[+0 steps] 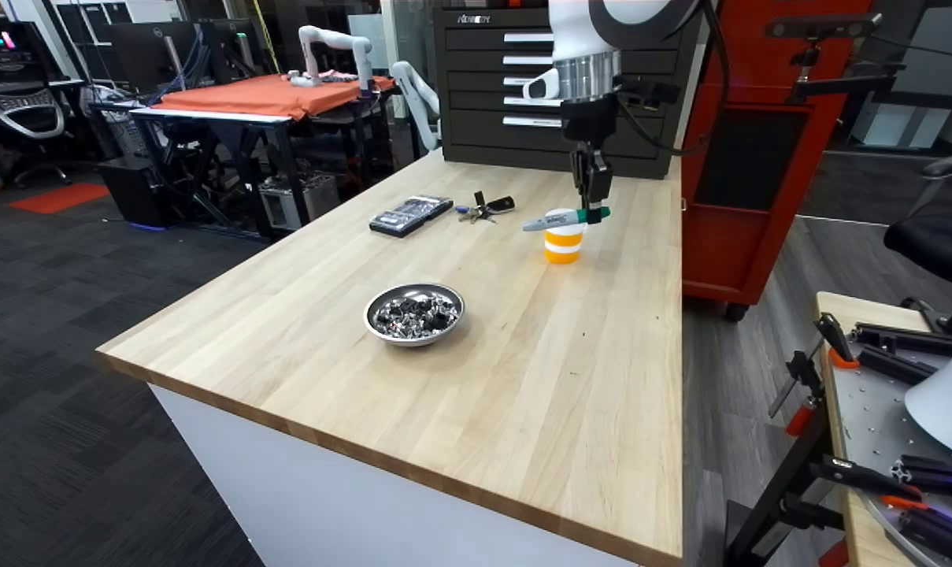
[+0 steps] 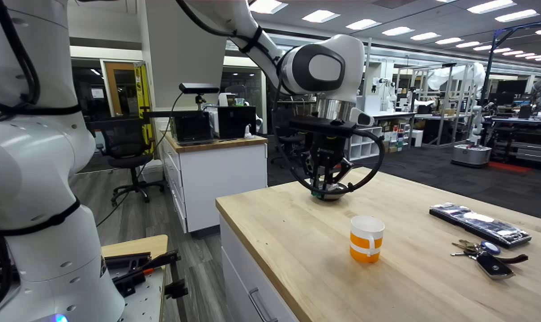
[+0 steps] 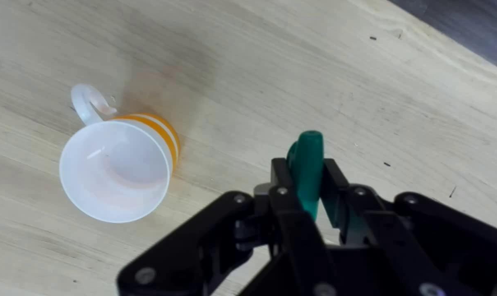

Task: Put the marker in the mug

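Saw the marker (image 3: pixel 309 164) nipped by its green cap in the gripper (image 3: pixel 307 185), set narrow around it, above the table (image 1: pixel 523 409) and to the side of the mug (image 3: pixel 119 172). Made out little but the cap in the wrist view; got the grey barrel (image 1: pixel 550 222) as well in an exterior view, nearly level, marked with print too small to read. Caught it overlapping the mug there, yet from the wrist could trace bare table between the two. Found the mug upright, banded orange and white, with handle (image 2: pixel 371 246) showing in an exterior view and the wrist view. Looked down into its white inside, right to the bottom, from the wrist alone. Farther off, noted keys (image 2: pixel 492 264) with a blue tag (image 2: pixel 490 247) near a flat dark gadget (image 2: pixel 478 223) in both exterior views. Peered into a metal bowl (image 1: pixel 414 342) heaped with shiny silver and black bits (image 1: pixel 416 315) in an exterior view. Read KENNEDY on a black drawer chest (image 1: pixel 483 94) in an exterior view, at the table's end.
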`<action>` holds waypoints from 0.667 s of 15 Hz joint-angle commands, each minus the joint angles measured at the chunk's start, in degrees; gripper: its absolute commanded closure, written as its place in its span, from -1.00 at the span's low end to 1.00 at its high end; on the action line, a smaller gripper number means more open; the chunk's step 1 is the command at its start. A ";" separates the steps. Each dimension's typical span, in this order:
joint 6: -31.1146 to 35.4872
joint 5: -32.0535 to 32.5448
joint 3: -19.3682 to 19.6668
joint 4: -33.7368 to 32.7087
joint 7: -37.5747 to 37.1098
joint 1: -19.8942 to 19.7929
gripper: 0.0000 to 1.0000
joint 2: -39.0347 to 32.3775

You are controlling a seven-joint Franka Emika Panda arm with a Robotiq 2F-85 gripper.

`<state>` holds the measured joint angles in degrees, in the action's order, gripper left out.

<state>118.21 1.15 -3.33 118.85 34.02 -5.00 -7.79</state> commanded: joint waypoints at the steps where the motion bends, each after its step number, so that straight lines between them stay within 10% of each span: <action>1: -6.80 3.87 1.77 -2.59 -0.98 0.90 0.89 1.69; 10: -19.09 14.39 3.62 -8.78 -0.70 0.83 0.89 -0.11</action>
<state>103.18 12.26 -0.68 112.42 33.70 -5.00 -7.33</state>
